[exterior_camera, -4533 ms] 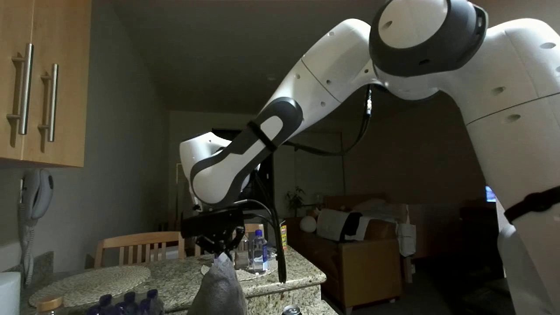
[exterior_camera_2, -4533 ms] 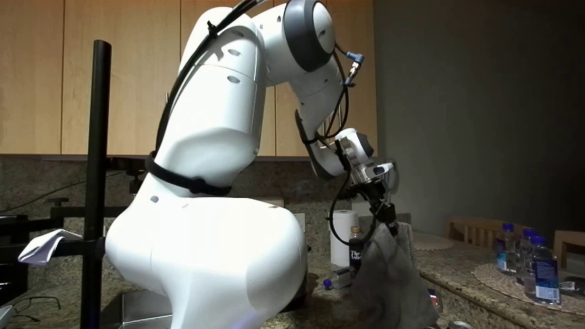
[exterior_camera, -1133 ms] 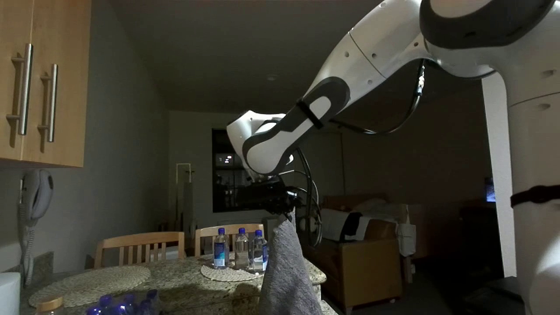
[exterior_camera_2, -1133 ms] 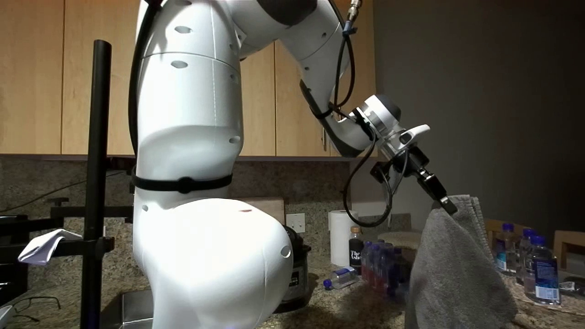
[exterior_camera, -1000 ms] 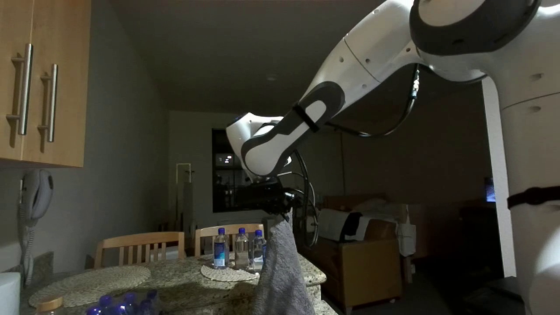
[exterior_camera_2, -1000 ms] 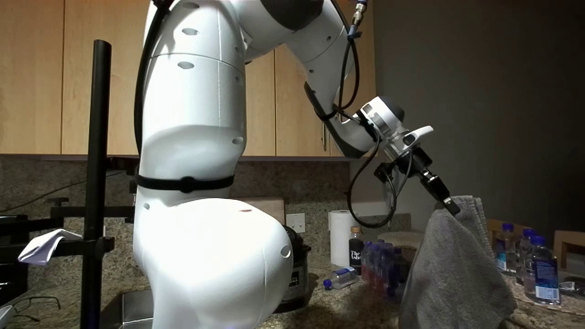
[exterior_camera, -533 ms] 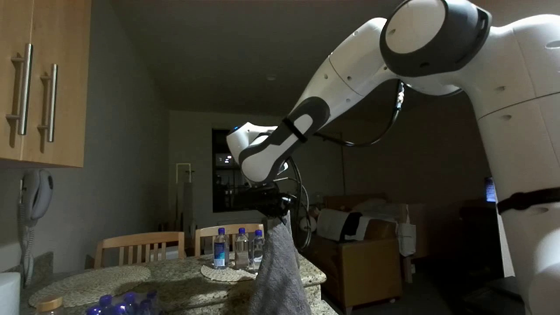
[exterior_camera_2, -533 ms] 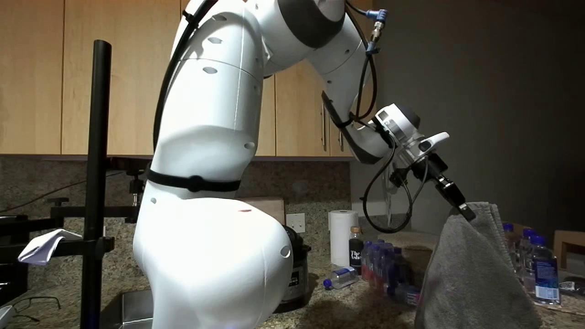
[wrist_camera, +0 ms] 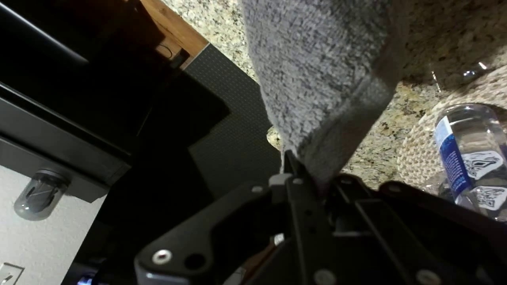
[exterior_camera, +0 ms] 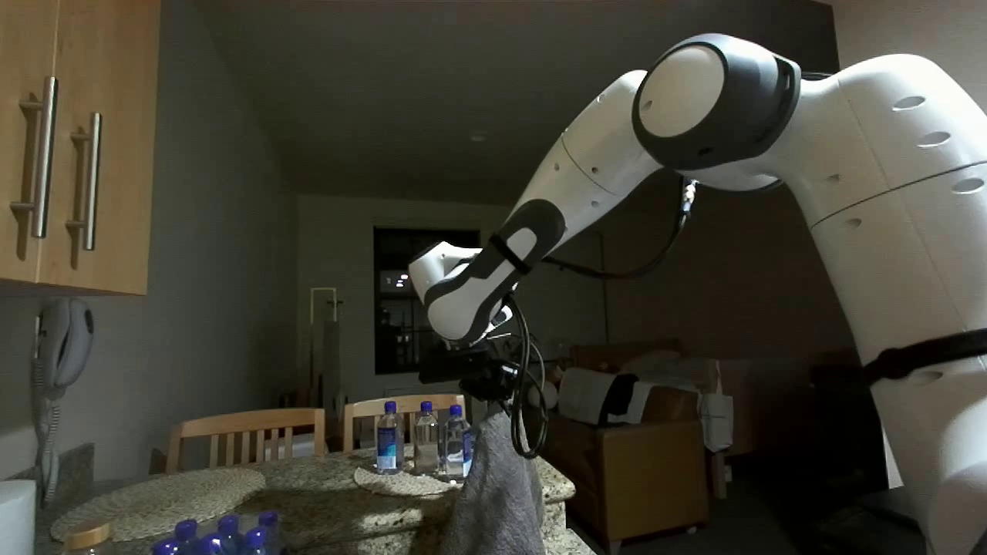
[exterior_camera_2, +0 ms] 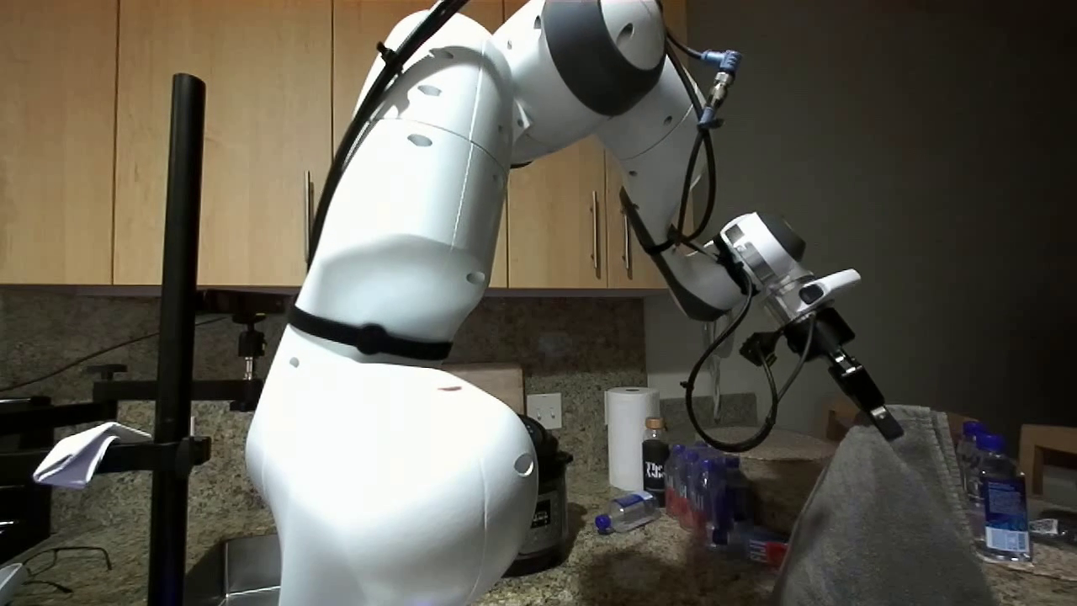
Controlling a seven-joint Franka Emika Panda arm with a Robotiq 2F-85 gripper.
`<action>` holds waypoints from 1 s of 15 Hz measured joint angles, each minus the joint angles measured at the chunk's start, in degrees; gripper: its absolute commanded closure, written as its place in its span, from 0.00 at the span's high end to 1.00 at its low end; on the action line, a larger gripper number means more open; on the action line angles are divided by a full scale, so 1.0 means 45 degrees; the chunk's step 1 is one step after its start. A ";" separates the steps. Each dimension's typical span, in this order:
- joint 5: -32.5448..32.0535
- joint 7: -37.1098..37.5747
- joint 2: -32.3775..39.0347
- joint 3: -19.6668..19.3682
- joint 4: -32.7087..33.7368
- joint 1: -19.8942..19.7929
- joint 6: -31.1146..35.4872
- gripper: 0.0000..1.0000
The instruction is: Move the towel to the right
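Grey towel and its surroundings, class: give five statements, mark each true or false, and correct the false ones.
1. The hand grips the grey towel. True.
2. The grey towel lies flat. False: it hangs from the hand.
3. A blue-capped bottle lies on its side. True.
4. The paper roll is tipped over. False: the paper towel roll stands upright.
5. Three bottles stand on a woven mat. True.

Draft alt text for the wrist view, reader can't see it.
Gray towel pinched in the black end effector, filling the frame's upper middle in front of a speckled counter. At right, a clear, blue-labelled bottle stands on a woven mat.
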 measured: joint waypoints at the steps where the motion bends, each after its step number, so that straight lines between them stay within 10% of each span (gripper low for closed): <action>1: 0.0000 0.0000 0.0101 -0.0071 0.0036 -0.0001 0.0091 0.10; 15: -0.0038 0.0046 0.2444 -0.1137 0.1661 -0.0010 0.1761 0.09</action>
